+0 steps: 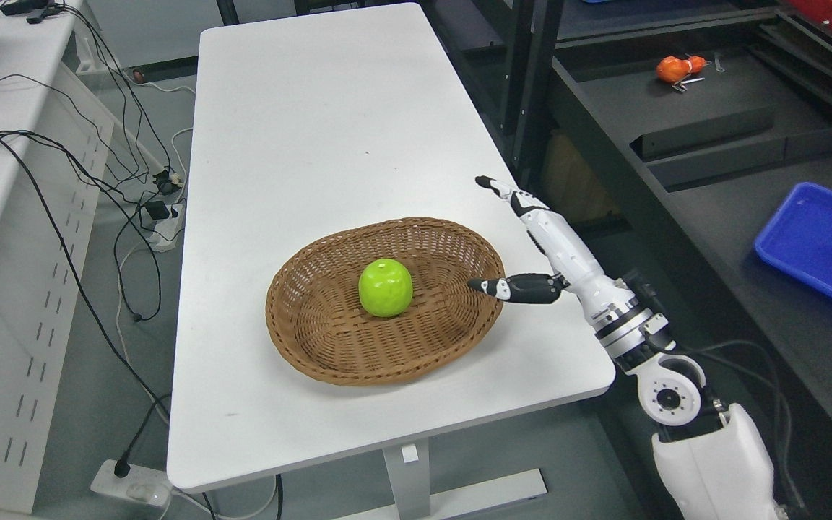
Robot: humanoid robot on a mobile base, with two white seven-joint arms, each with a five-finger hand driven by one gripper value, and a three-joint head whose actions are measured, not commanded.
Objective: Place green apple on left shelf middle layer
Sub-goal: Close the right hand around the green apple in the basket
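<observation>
A green apple [386,287] lies in the middle of a brown wicker basket [329,347] on the white table [329,137]. My right hand [484,235] hovers over the basket's right rim, to the right of the apple and apart from it. Its fingers are stretched out and hold nothing; the thumb points left toward the apple. The right arm comes in from the lower right corner. A dark shelf unit [712,130] stands along the right side of the picture.
On the dark shelf lie an orange object [678,68] and a blue tray [817,245] holding a pink block. White desks stand at the left with black cables hanging down to power strips on the floor.
</observation>
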